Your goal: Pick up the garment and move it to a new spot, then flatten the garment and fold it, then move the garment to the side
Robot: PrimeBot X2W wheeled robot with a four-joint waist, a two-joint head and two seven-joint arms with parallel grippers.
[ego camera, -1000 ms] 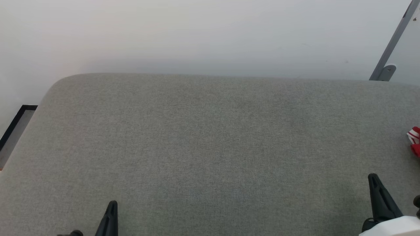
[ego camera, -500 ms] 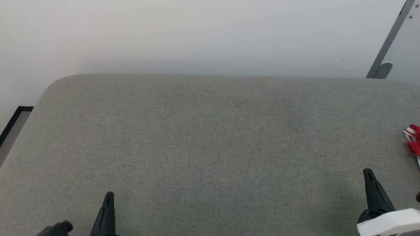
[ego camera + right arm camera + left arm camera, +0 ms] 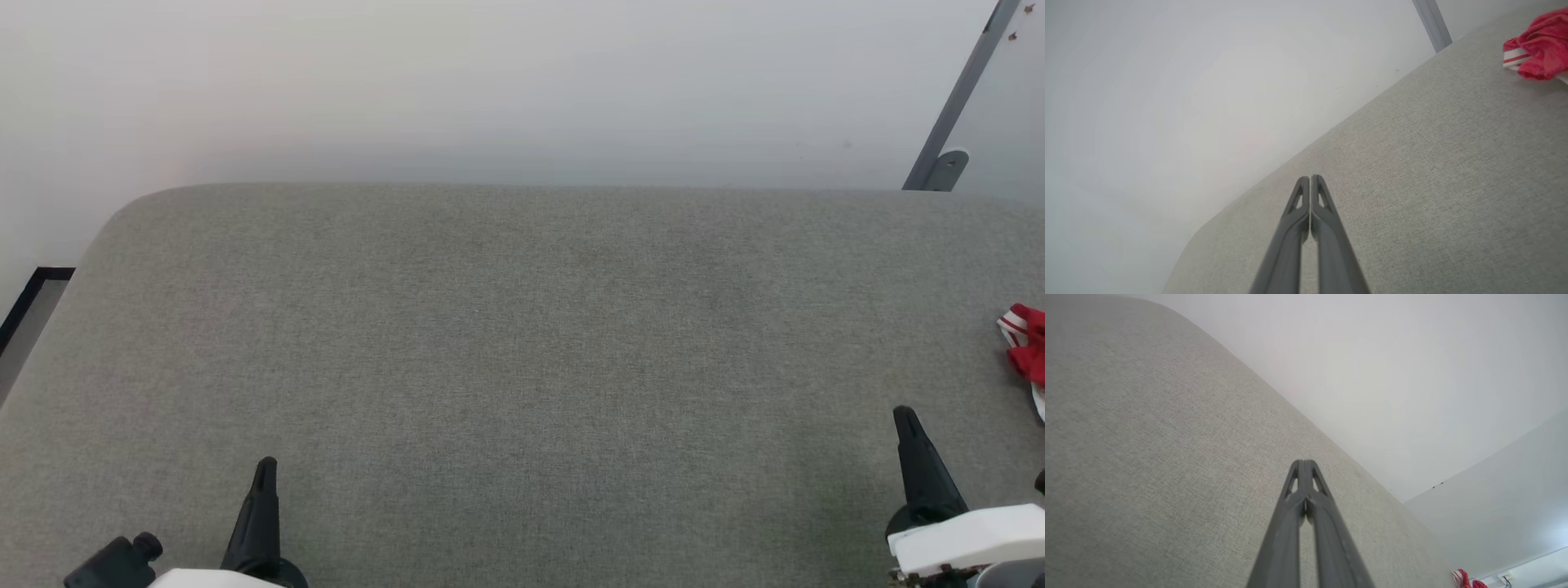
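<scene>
While a pale wall [image 3: 522,82] closes off the background, the broad grey fabric-covered table [image 3: 522,343] takes up most of the head view, its wide flat top well suited to spreading and folding cloth. The garment [image 3: 1027,347] lies at the table's far right edge, well apart from both arms. Just a bunched red corner and a strip of red-and-white striped trim are in frame. The right wrist view shows the same rumpled red lump [image 3: 1541,49] resting on the fabric, cut off by the picture's edge, so whether the rest of it is folded cannot be told. Lying off to the side like this, the shirt would suit either a garment waiting to be fetched or one set aside after folding, though the creased part on show looks loose rather than neat. The robot's 2 arms hover over the table's near edge, 1 toward each corner, probably held back to keep the working area free. The left hand [image 3: 265,478] has its fingers pressed together and carries nothing. The right hand [image 3: 904,420], the nearer to the garment, is likewise pinched to a point and empty.
</scene>
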